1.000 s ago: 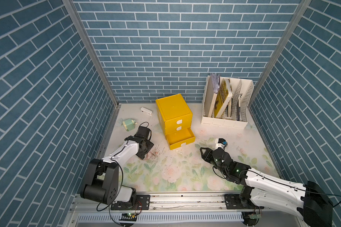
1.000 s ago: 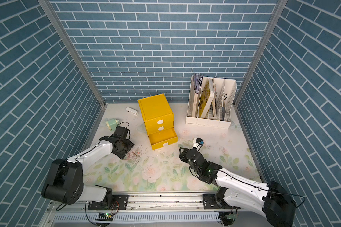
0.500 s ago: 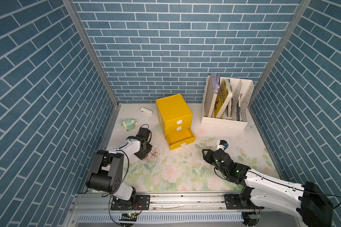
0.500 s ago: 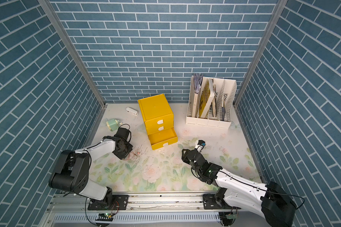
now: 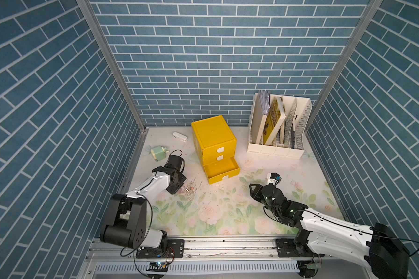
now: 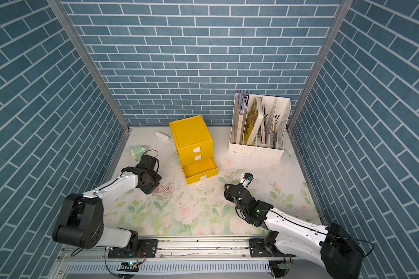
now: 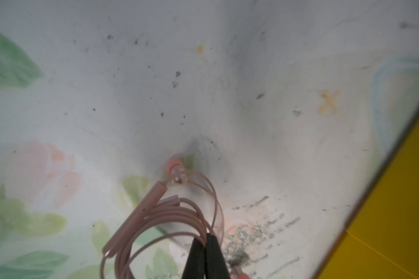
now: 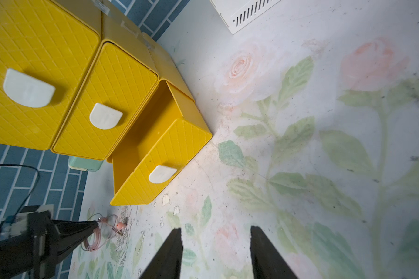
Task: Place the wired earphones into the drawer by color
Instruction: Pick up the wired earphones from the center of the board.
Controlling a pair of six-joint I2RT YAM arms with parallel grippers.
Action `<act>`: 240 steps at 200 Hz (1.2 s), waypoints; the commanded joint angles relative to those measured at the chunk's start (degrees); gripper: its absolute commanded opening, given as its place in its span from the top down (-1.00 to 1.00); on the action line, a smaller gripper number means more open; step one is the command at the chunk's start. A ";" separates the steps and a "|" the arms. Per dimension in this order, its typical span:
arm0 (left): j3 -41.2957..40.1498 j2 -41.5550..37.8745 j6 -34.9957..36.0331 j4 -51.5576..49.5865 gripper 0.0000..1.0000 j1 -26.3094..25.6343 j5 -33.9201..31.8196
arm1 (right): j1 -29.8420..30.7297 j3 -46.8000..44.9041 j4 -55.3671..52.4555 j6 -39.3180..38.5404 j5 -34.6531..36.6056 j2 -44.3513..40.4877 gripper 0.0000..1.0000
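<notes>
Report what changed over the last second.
The left gripper dipped slightly and shut its jaws on the coiled cable of the pinkish-copper wired earphones. The right gripper stayed open and nearly still, and the yellow plastic bottom drawer stayed pulled out.

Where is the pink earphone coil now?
In both top views, pink earphones sit left of the open bottom drawer, pinched by the shut left gripper.
</notes>
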 commanded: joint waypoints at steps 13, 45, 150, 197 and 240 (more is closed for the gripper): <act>5.00 -12.27 4.23 -4.29 1.00 -0.49 1.51 | -0.35 -0.59 -0.53 -0.54 1.81 0.00 0.04; 4.71 -24.07 5.28 2.67 0.99 -2.66 9.16 | -0.35 -0.34 -0.76 -0.76 1.92 0.15 0.04; 17.74 -23.90 8.82 8.11 0.97 -26.22 2.65 | -0.43 0.01 -2.70 -1.26 2.92 -1.08 0.04; 22.33 -17.13 13.06 11.42 0.97 -29.69 1.35 | -0.52 0.19 -3.48 -1.66 3.54 -1.52 0.04; 24.33 -11.73 17.94 15.94 0.97 -30.27 3.48 | -0.96 0.01 -3.94 -2.19 3.63 -1.87 0.04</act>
